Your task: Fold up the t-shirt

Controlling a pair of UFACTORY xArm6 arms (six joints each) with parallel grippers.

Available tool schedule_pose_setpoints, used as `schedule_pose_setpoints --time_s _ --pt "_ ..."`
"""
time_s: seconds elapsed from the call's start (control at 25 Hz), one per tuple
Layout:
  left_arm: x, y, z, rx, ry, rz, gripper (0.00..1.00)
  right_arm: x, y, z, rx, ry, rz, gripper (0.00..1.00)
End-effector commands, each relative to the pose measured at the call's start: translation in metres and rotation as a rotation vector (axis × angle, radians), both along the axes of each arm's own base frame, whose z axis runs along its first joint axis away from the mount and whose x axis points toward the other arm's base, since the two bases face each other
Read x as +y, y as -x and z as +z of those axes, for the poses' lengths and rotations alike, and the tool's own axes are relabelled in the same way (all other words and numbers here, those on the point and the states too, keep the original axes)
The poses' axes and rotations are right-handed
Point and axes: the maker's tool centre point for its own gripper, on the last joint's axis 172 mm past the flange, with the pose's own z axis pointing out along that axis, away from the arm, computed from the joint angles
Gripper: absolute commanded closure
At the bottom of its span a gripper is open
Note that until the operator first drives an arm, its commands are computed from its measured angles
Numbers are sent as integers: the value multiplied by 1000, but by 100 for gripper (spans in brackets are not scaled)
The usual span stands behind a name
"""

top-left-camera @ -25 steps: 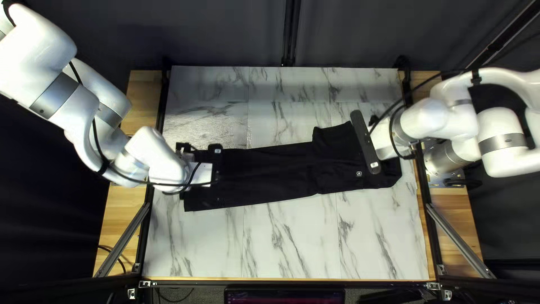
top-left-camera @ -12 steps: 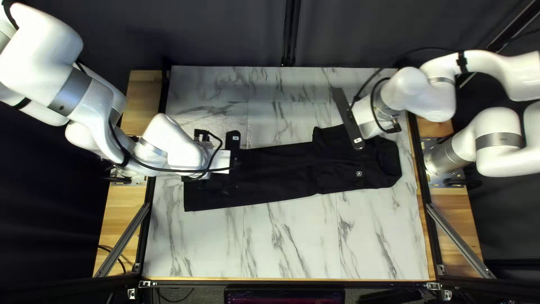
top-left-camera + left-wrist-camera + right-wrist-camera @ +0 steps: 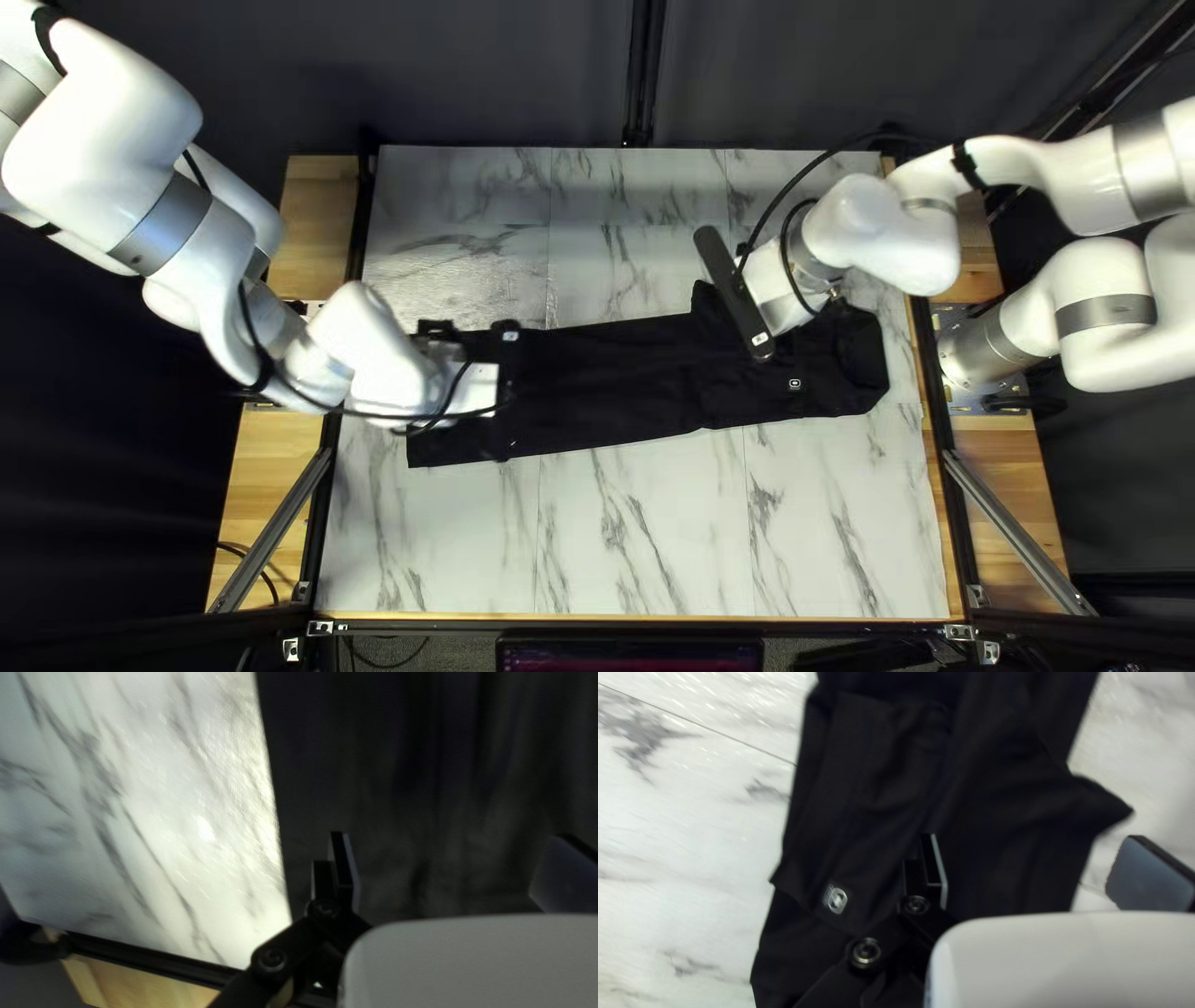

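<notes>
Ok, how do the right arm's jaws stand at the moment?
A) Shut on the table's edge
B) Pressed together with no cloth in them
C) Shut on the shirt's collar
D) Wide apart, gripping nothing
D: in the right wrist view the jaws stand well apart, with the black shirt and some marble tabletop showing past them and no cloth pinched between.
</notes>
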Motion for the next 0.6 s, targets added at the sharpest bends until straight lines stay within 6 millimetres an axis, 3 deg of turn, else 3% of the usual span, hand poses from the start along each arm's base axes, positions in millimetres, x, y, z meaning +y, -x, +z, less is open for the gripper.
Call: schedule_pose_setpoints --time_s 0.04,0.28,0.36,0.44,0.6 --pt "-2 3 0 0 3 6 0 4 -5 -7 -9 -15 38 0" --pt "-2 3 0 0 3 6 0 5 1 -5 -4 -19 33 0" --pt "4 6 9 -7 11 7 0 5 3 -4 -3 -18 31 0" --pt "20 10 41 -16 18 -4 0 5 5 -3 -4 -18 28 0" --pt "38 19 87 -14 47 -33 0 5 5 -3 -4 -20 22 0"
